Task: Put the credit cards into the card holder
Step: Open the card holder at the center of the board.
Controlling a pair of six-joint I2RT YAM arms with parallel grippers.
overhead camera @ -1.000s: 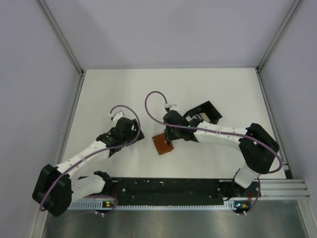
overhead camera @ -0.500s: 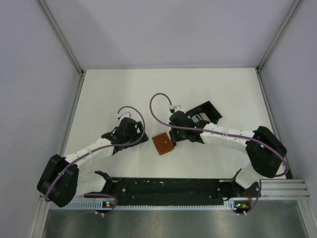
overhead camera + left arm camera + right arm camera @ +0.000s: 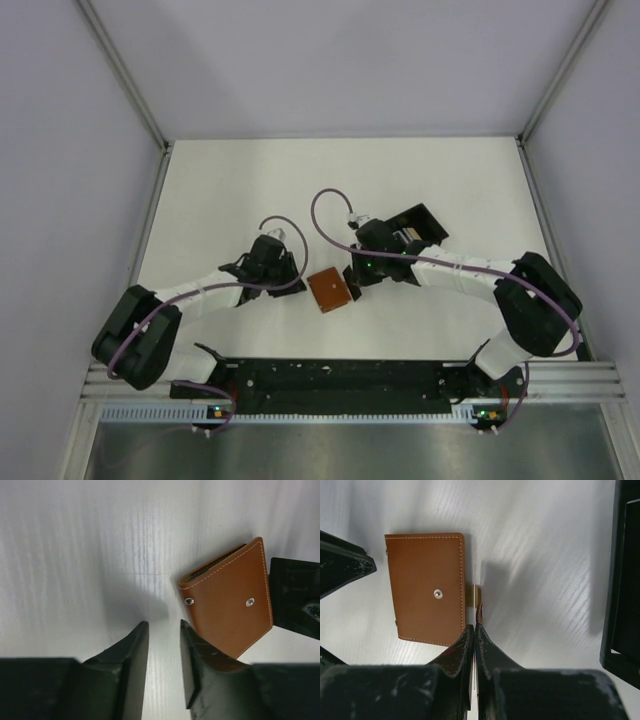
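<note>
L claw (image 3: pixel 164 630) stood apart, empty, just beside holder (image 3: pixel 230 597). R claw (image 3: pixel 474 628) was pressed together, tips at holder's edge.

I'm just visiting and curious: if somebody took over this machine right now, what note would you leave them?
Left tool: partly open, empty, beside the brown leather folding card holder.
Right tool: shut, tips on a thin dark card beside the holder; whether it pinches anything is unclear.
Holder: folded shut, flat on the white table.
Black open-frame plastic box: just beyond the right tool; credit cards not clearly visible.
Done: no card seen in the holder. Left: open it, insert the cards.
</note>
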